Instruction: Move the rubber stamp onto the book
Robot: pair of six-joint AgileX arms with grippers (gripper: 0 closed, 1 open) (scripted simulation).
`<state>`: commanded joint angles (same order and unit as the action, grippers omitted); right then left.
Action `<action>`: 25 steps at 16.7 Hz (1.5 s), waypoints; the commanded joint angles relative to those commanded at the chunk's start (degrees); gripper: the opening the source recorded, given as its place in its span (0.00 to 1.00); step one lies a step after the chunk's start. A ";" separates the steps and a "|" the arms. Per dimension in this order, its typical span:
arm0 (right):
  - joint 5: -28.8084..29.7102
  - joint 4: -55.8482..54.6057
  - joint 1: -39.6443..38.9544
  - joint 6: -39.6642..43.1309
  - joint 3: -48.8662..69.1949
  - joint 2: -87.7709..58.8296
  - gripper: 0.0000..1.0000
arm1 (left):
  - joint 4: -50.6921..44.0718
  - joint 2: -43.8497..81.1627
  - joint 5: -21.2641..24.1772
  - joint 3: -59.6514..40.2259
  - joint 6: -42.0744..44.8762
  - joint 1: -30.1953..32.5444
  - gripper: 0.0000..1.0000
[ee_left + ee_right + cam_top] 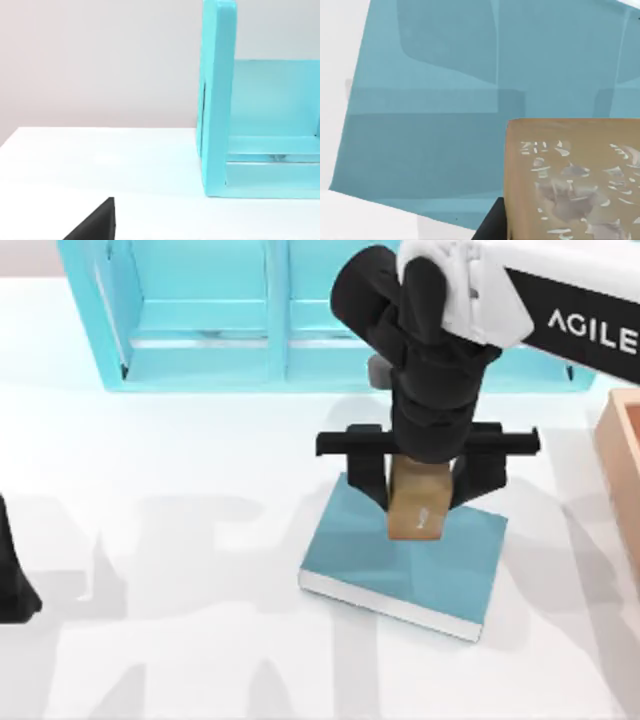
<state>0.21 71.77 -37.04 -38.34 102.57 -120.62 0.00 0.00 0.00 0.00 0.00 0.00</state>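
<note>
The tan-brown rubber stamp (pixel 418 505) stands upright over the far part of the teal-blue book (pixel 440 575), which lies flat right of the table's middle. My right gripper (pixel 420 492) reaches down from above and is shut on the rubber stamp, one black finger on each side. Whether the stamp's base touches the cover I cannot tell. In the right wrist view the rubber stamp (pixel 575 180) looms close with the book (pixel 445 100) spread beneath it. My left arm (pixel 12 585) is parked at the table's left edge.
A large light-blue shelf unit (pixel 200 330) runs along the back of the table, its side wall (pixel 217 100) also in the left wrist view. An orange-brown box (pixel 622 470) stands at the right edge, close to the book.
</note>
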 joint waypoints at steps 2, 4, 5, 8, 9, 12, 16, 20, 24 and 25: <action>0.00 0.00 0.00 0.00 0.00 0.00 0.53 | 0.00 0.00 0.00 0.00 0.00 0.00 1.00; 0.00 0.00 0.00 0.00 0.00 0.00 0.68 | 0.00 0.00 0.00 0.00 0.00 0.00 1.00; 0.00 0.00 0.00 0.00 0.00 0.00 0.75 | 0.00 0.00 0.00 0.00 0.00 0.00 1.00; 0.00 0.00 0.00 0.00 0.00 0.00 0.98 | 0.00 0.00 0.00 0.00 0.00 0.00 1.00; 0.00 0.00 0.00 0.00 0.00 0.00 1.00 | 0.00 0.00 0.00 0.00 0.00 0.00 1.00; 0.00 0.00 0.00 0.00 0.00 0.00 1.00 | 0.00 0.00 0.00 0.00 0.00 0.00 1.00; 0.00 0.00 0.00 0.00 0.00 0.00 1.00 | 0.00 0.00 0.00 0.00 0.00 0.00 1.00; -0.01 1.98 0.02 0.04 1.91 -0.06 1.00 | 0.00 0.00 0.00 0.00 0.00 0.00 1.00; 0.00 6.43 0.11 0.07 6.30 0.13 1.00 | 0.00 0.00 0.00 0.00 0.00 0.00 1.00; 0.00 6.72 0.12 0.06 6.58 0.12 1.00 | 0.00 0.00 0.00 0.00 0.00 0.00 1.00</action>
